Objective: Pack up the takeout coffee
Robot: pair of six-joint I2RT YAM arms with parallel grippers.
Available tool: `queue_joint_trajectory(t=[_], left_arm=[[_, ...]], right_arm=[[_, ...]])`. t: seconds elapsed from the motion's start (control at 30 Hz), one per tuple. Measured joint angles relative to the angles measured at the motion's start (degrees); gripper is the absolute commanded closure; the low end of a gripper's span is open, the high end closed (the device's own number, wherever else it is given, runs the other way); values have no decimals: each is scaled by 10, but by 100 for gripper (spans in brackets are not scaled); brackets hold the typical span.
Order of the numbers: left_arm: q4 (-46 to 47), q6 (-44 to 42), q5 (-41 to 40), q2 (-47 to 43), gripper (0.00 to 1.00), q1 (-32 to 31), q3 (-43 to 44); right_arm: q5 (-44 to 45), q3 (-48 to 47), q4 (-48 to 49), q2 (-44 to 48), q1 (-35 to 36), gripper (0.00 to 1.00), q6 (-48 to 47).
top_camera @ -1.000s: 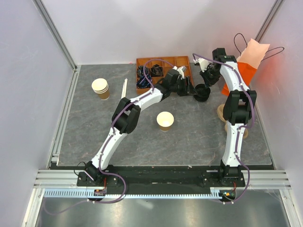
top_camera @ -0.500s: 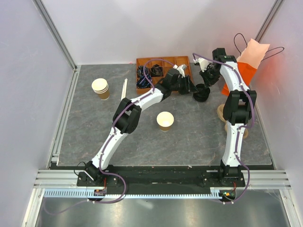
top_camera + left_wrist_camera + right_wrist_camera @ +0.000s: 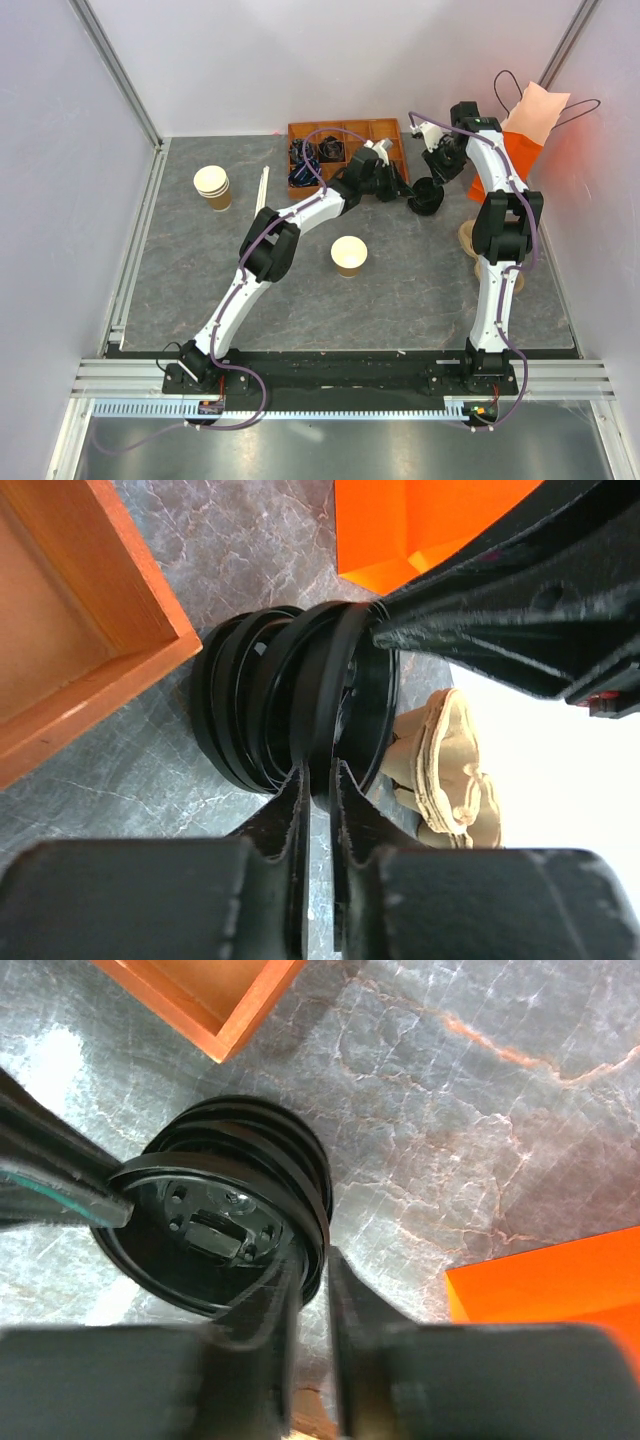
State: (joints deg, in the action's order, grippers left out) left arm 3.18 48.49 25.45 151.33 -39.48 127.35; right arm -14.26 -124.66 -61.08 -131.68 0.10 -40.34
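Observation:
No lidded takeout coffee shows in any view. One lidless tan cup [image 3: 349,255] stands mid-table. A stack of black lids [image 3: 425,197] [image 3: 240,710] [image 3: 300,1165] sits right of the wooden tray. Its top lid [image 3: 350,695] [image 3: 205,1235] is tilted up off the stack. My left gripper [image 3: 405,188] [image 3: 318,770] is shut on that lid's near rim. My right gripper [image 3: 437,170] [image 3: 312,1260] hangs at the stack's far edge with its fingers a narrow slit apart. Grey table shows through the gap.
A wooden tray [image 3: 345,135] [image 3: 90,680] of small items lies at the back. A stack of lidless cups [image 3: 212,187] and wooden stirrers [image 3: 263,186] sit at the left. An orange bag [image 3: 520,140] [image 3: 550,1290] stands at the back right, with tan cup carriers [image 3: 468,237] [image 3: 450,770] beside the right arm.
My left gripper's jaws have closed onto the top lid's rim. My right gripper's fingers have parted slightly. Both arms have barely shifted.

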Motion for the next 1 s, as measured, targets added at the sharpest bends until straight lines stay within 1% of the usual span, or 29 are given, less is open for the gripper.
queue_joint_trajectory(t=[0.03, 0.07, 0.13, 0.17, 0.23, 0.27, 0.3, 0.33, 0.43, 0.63, 0.73, 1.0], left_arm=[[0, 0, 0, 0, 97, 0, 0], [0, 1, 1, 0, 98, 1, 0], [0, 1, 2, 0, 98, 1, 0], [1, 2, 2, 0, 98, 2, 0], [2, 3, 2, 0, 98, 4, -2], [2, 4, 3, -1, 98, 5, -3], [2, 6, 4, -1, 98, 6, -5], [3, 8, 6, -1, 98, 7, -8], [3, 14, 10, -2, 98, 12, -15], [3, 25, 27, -12, 98, 20, -29], [-1, 25, 37, -35, 98, 24, -43], [-2, 25, 69, -132, 98, 36, -75]], right_arm=[[-1, 0, -3, 0, 0, 65, 1], [-2, 0, -4, 0, 0, 58, 1], [-4, 0, -4, 1, 0, 53, 1], [-4, 0, -5, 1, 0, 46, 1], [-5, 0, -6, 1, 2, 40, 0], [-5, 0, -7, 1, 2, 33, 1], [-5, -2, -9, 1, 2, 31, 1], [-6, -3, -9, 1, 2, 25, 3], [-10, -9, -12, 4, 2, 18, 3], [-34, -36, -29, 28, 2, 9, 13], [-62, -46, -32, 63, 2, 5, 26], [-127, -56, -28, 165, 2, 4, 52]])
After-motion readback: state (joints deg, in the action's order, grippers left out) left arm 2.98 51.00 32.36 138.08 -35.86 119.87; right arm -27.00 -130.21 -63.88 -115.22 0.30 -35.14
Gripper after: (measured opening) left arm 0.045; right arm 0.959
